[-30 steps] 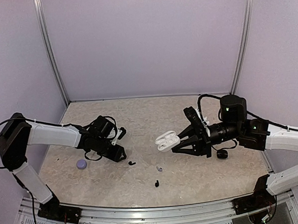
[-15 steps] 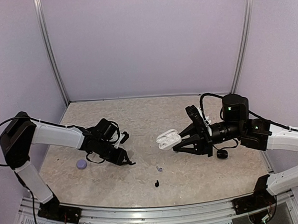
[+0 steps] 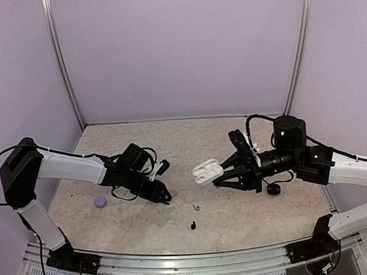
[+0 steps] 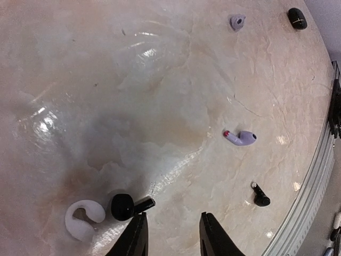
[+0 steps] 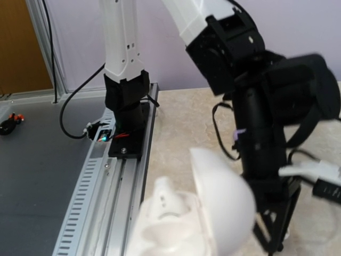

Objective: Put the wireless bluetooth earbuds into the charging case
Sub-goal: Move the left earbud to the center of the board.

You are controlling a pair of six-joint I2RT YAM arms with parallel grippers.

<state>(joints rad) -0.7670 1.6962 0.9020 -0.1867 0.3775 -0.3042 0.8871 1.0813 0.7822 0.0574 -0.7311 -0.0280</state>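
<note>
My left gripper (image 4: 173, 236) is open and low over the table. A black earbud (image 4: 128, 205) lies just beyond its left fingertip (image 4: 136, 234), and a white curved earbud (image 4: 85, 218) lies left of that. A lavender earbud (image 4: 241, 138) (image 3: 196, 207) and a second black earbud (image 4: 260, 197) (image 3: 192, 224) lie farther right. My right gripper (image 3: 225, 172) is shut on the open white charging case (image 3: 207, 171) and holds it above the table. A white earbud (image 5: 166, 196) appears to sit in the case, which is blurred.
A lavender case (image 3: 100, 201) lies left of the left gripper. A black case (image 3: 273, 189) lies under the right arm. In the left wrist view a small lavender piece (image 4: 237, 21) and a dark object (image 4: 297, 17) lie far off. The table's metal front rail (image 3: 196, 260) runs along the near edge.
My left gripper has moved right and down to the black earbud, which it now hides in the top view. The right arm with the white case has barely shifted.
</note>
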